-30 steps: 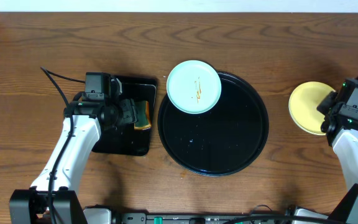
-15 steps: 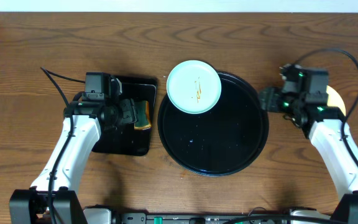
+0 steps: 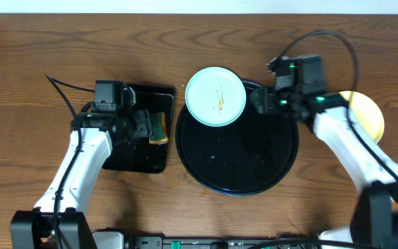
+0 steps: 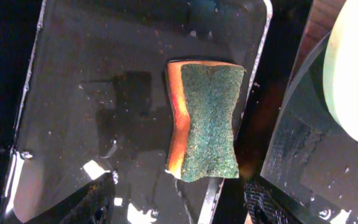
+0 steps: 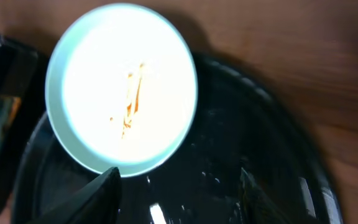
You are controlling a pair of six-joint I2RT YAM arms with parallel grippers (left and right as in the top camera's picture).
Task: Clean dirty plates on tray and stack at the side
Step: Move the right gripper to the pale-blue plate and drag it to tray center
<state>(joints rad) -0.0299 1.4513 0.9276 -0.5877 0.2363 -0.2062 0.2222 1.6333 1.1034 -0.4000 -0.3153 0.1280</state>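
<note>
1. While I watch from overhead, one mint-blue plate [image 3: 215, 96] sits face up at the upper-left edge of the round black tray [image 3: 240, 162]. It overhangs the rim on the far side. Whether it lies flat or tips on the rim, I cannot tell.
2. The plate is round, so I read direction off its orange-brown smear [image 3: 220, 99]. It is a thin streak across the centre, running roughly far-to-near with a slight lean.
3. The yellow plate [image 3: 370, 114] lies on the bare wood tabletop [image 3: 47, 41] to the right of the tray, partly hidden by my right arm.
4. The right gripper [image 5: 179, 190] hovers over the tray's upper part, just beside the mint-blue plate and facing it. Its fingers are spread with nothing between them.
5. The left gripper [image 4: 185, 200] hangs over the rectangular black tray [image 3: 140, 162], fingers wide apart and empty.
6. The sponge [image 4: 207, 118] lies green side up near that tray's right edge. Its long axis runs far-to-near, parallel to the tray's long side.
</note>
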